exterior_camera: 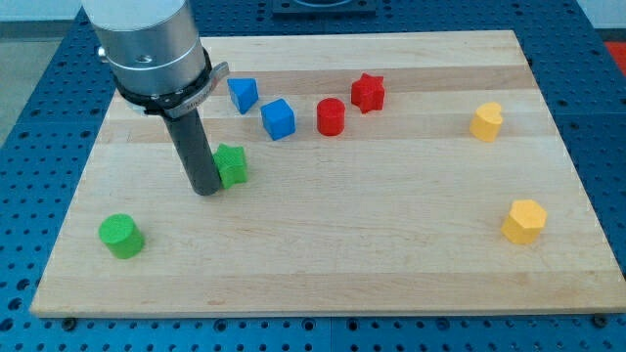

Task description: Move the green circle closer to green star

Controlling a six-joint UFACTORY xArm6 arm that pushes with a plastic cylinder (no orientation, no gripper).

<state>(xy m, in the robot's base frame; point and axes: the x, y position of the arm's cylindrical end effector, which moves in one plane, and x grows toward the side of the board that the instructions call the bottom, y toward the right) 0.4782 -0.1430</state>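
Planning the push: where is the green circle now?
The green circle sits near the board's lower left corner, apart, below-left of my tip and the green star.

No readable text or markings anywhere.

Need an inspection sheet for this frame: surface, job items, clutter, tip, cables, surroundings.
Surface: wooden board, flat, unmarked.
Job's things: green circle near the view's bottom left; green star up and to the right of it, well apart.
Clutter: two blue blocks, red circle, red star, two yellow blocks.
Grippers: none; my tip sits against the green star's left side, far from the green circle.
Cables: nothing seen.
Surroundings: blue perforated table around the board.
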